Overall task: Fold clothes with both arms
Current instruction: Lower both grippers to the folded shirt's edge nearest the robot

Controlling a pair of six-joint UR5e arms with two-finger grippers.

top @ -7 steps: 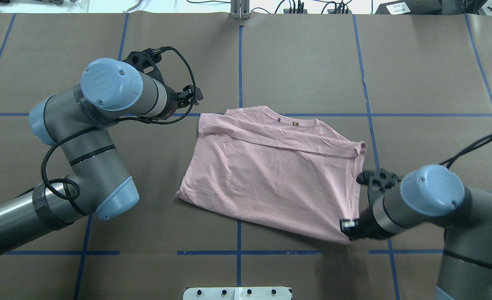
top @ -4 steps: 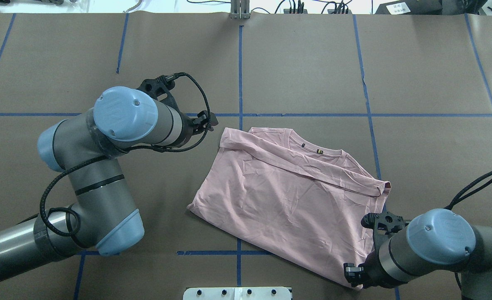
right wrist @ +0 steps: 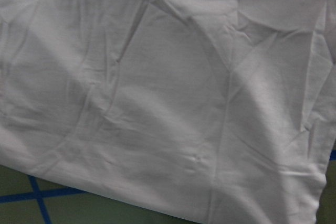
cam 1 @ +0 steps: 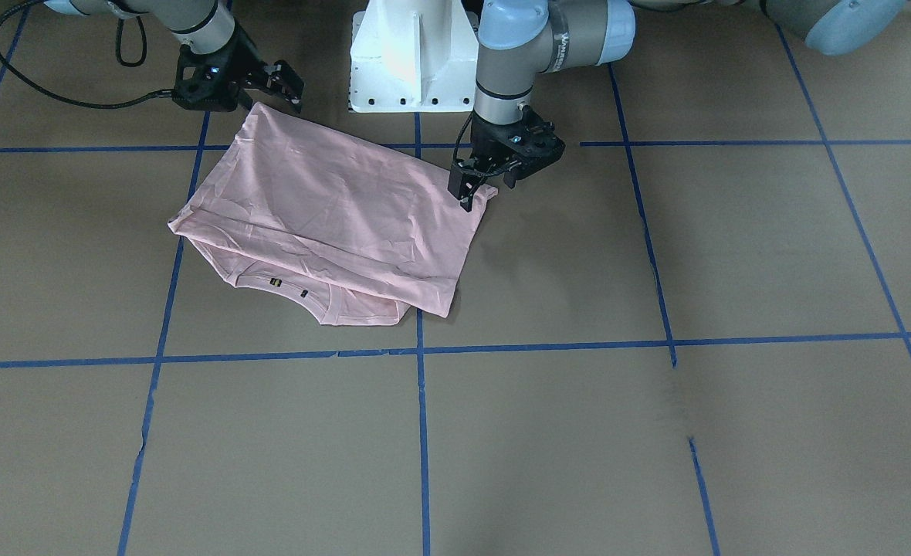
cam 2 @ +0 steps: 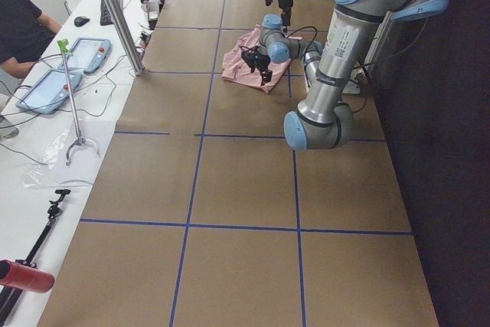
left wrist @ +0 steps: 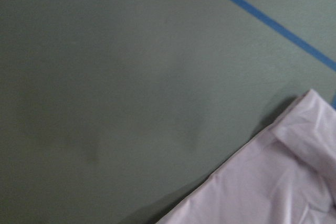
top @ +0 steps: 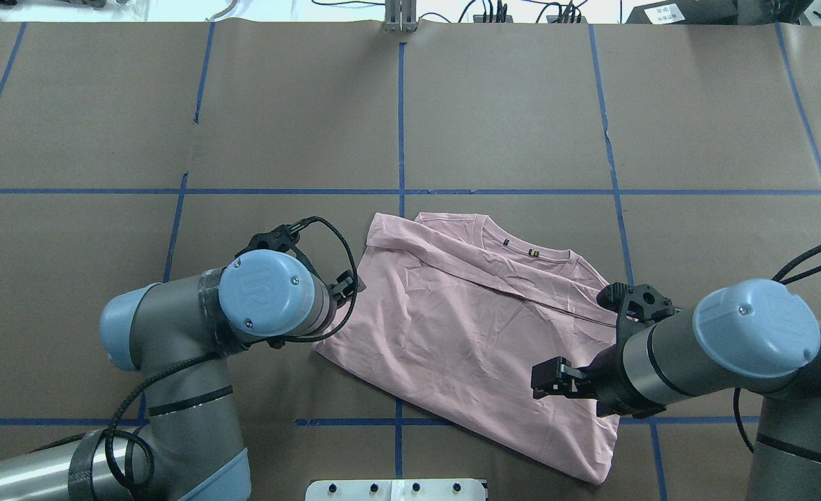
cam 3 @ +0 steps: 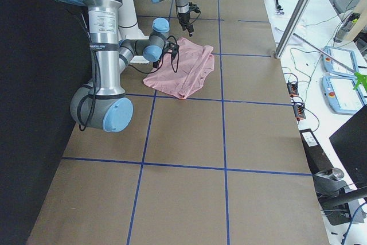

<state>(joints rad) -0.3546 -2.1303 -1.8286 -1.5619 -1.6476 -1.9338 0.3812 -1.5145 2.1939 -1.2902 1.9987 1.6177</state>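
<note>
Starting at the left of your overhead view, the grey metal left arm point(top: 174, 327) with light blue joint caps sets its black two-finger left gripper point(cam 1: 485, 188) at the near-left corner of the pale pink short-sleeved cotton T-shirt point(top: 466, 334). You can see its fingers spread, gripping nothing. The T-shirt lies folded on the brown paper-covered table point(top: 522, 104), collar away from the robot. Further right, the black right gripper point(top: 548, 380) hovers over the cloth's right half, likewise spread and empty.

Only "UR" reads — embossed on the left arm's blue joint cap point(top: 266, 293).
</note>
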